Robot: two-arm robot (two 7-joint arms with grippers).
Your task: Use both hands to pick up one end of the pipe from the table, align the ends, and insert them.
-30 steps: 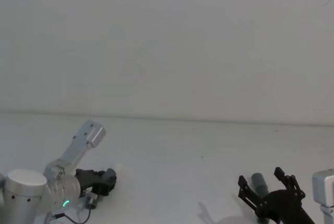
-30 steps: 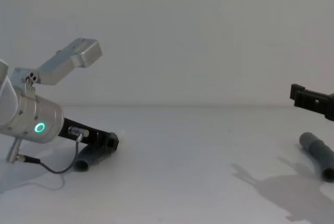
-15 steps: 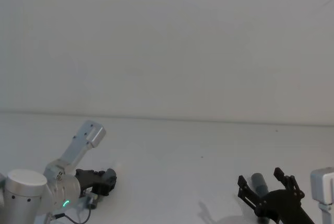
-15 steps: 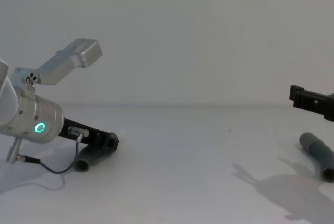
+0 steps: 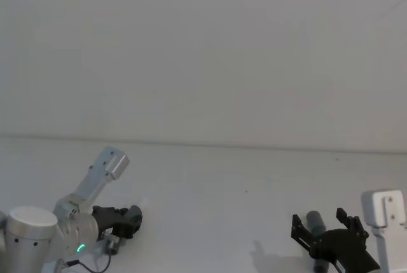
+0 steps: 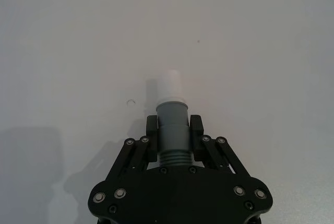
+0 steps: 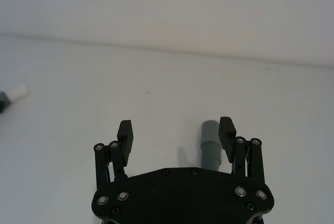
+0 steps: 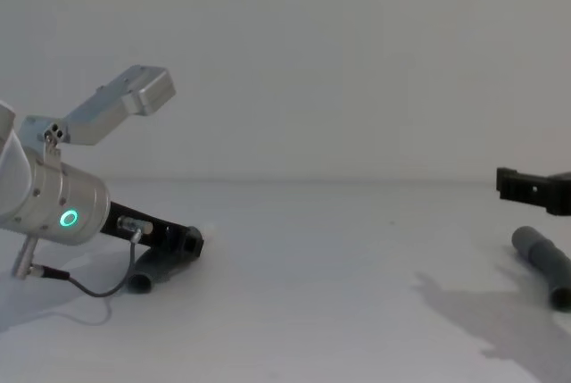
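Ok so the black angular plastic left gripper (image 6: 174, 130), on its silver wrist with the green ring light, is down low at the left of the plain white matte table (image 8: 339, 294). Its fingers (image 6: 152, 128) are squeezed tight onto the smooth grey cuff (image 6: 173, 122) of one short dark-grey ribbed hose piece (image 8: 150, 273). The narrower white plastic tip (image 6: 169, 84) pokes out past the fingertips, and the hose's back end looks to sit on the table under the wrist. Over on the right, the black angular right gripper (image 7: 176, 134) has its fingers (image 7: 125, 135) spread wide with nothing in them. It hangs just above the second dark-grey ribbed hose piece (image 8: 546, 264), which lies flat on the table. That one's grey socket cuff (image 7: 210, 132) shows between the spread fingers, close by one of them, and the chest view shows a gap between gripper and hose. The two hose pieces are well apart.
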